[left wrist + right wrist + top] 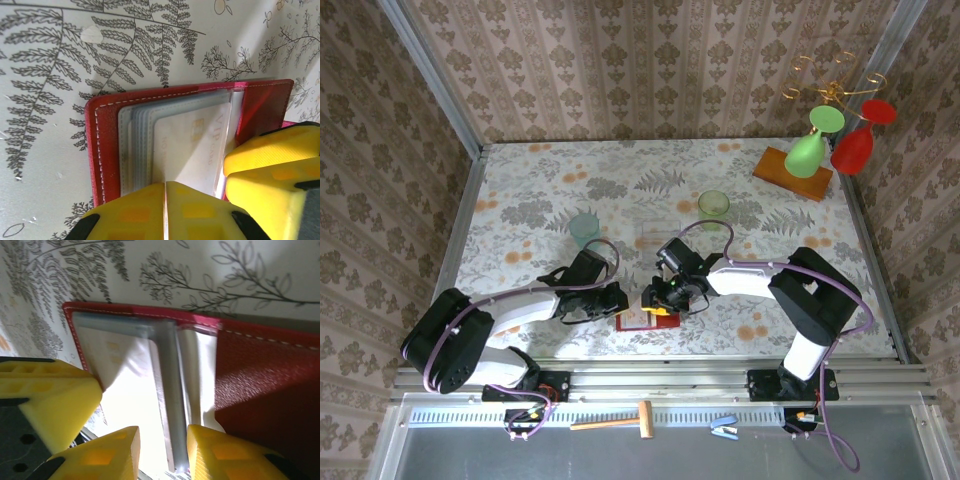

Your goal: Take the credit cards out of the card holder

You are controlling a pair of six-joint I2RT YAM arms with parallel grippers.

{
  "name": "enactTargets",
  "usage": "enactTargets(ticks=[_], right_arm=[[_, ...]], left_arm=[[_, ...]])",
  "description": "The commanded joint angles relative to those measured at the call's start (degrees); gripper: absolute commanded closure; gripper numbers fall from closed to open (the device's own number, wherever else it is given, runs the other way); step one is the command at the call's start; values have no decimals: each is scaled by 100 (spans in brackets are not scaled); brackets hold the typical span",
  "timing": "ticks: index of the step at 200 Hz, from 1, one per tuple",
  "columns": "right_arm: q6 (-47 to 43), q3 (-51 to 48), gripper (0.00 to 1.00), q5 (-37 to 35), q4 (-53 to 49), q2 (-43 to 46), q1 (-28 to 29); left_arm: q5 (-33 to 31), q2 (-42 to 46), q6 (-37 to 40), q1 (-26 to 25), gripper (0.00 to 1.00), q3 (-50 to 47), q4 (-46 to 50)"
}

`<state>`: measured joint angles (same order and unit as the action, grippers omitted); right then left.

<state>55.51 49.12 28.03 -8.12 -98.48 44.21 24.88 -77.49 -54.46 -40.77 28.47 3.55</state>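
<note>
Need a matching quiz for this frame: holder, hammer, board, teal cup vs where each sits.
Things:
1 holder
2 hammer
3 board
4 teal cup

Places:
A far right of the table
B grey ledge in front of the table
C near table edge, lying open
D left of table centre

Pairs: 1-C, 2-B, 3-A, 4-D
</note>
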Motion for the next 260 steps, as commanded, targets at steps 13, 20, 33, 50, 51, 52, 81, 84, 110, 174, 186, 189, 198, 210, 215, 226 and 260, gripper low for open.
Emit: enactTargets(ticks=[13, 20, 33, 50, 51, 52, 81, 84, 110, 174, 186, 189, 198, 210, 215, 226, 260], right_arm=[[-128, 112, 67, -198, -293, 176, 45], [-120, 108, 67, -172, -271, 195, 51], [-111, 119, 67, -107, -207, 210, 51], [-30, 88, 67, 1, -40, 208, 45], [-26, 84, 67, 9, -27, 207, 45], [-20, 77, 67, 14, -16, 206, 44], [101, 26, 67, 163, 244, 171, 50], [105, 29, 67, 167, 260, 159, 48], [151, -4, 67, 194, 327, 148, 46], [160, 0, 67, 273, 391, 69, 61], [167, -10, 67, 275, 399, 72, 55], [165, -8, 67, 273, 394, 68, 55], [162, -8, 67, 258, 377, 76, 58], [145, -22, 67, 255, 381, 59, 58], [145, -10, 67, 255, 374, 34, 59], [133, -14, 67, 283, 373, -20, 62], [110, -12, 67, 183, 272, -85, 58]], left_arm=[[34, 114, -130, 42, 89, -123, 66], [26, 165, -142, 43, 89, -121, 74], [-25, 287, -160, 34, 87, -100, 131], [-90, 400, -118, 38, 84, -62, 243], [-89, 405, -118, 36, 84, -62, 251], [-89, 408, -114, 35, 84, -57, 265], [-73, 394, -135, 42, 83, -116, 224], [-72, 374, -143, 46, 83, -128, 206], [-30, 211, -171, 42, 83, -216, 87], [-83, 81, -131, 50, 83, -254, 109], [-80, 68, -127, 49, 83, -254, 116], [-80, 61, -121, 50, 83, -254, 111], [-89, 59, -119, 48, 83, -254, 119], [-89, 73, -122, 49, 83, -254, 120], [-89, 71, -133, 45, 83, -254, 119], [-89, 81, -131, 43, 83, -254, 120], [-98, 112, -128, 51, 83, -254, 127]])
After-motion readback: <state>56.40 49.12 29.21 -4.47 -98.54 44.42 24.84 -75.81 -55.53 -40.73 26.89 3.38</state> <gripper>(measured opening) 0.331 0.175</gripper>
